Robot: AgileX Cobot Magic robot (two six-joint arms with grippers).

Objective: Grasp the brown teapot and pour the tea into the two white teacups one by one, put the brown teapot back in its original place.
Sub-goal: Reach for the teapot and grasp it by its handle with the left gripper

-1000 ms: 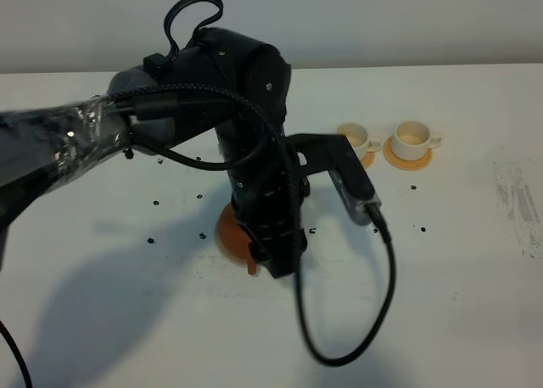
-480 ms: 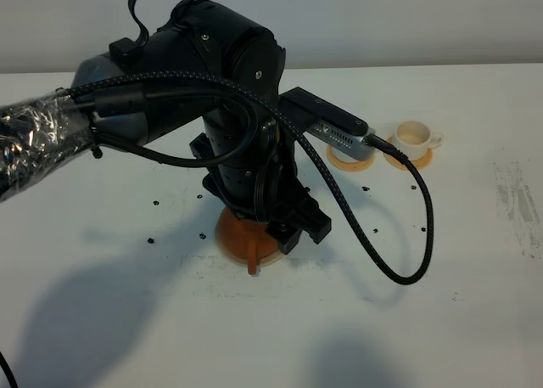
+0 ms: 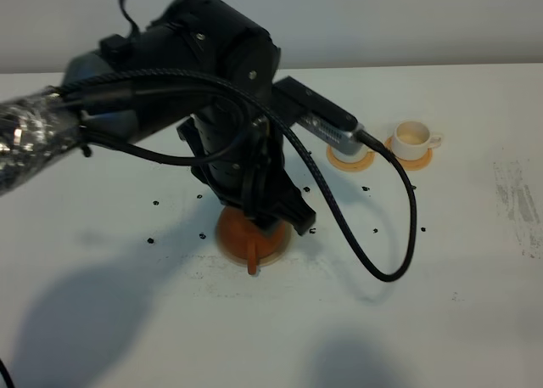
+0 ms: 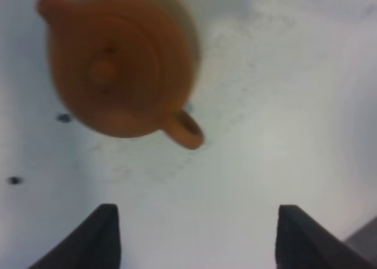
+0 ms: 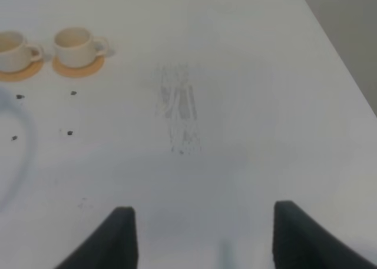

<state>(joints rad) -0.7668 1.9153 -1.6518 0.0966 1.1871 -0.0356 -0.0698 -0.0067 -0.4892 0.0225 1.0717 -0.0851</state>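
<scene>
The brown teapot (image 4: 118, 69) stands upright on its tan coaster (image 4: 191, 36), lid on, loop handle (image 4: 185, 130) towards the gripper. In the high view the teapot (image 3: 246, 239) is half hidden under my left arm. My left gripper (image 4: 197, 245) is open and empty, hovering above the table just short of the handle. One white teacup (image 3: 413, 136) shows in the high view; the other is hidden behind the wrist camera. Both teacups (image 5: 12, 51) (image 5: 76, 45) show in the right wrist view. My right gripper (image 5: 206, 239) is open, empty, well away from the cups.
Each cup sits on a small orange coaster (image 3: 349, 159) (image 5: 76, 66). A black cable (image 3: 399, 235) loops from the left wrist over the table right of the teapot. Small dark specks dot the table. The table's right edge (image 5: 341, 57) is well away from the right gripper.
My left arm has turned at the wrist: its camera swung from the lower right up in front of the left cup, and the gripper has settled over the teapot's handle side.
</scene>
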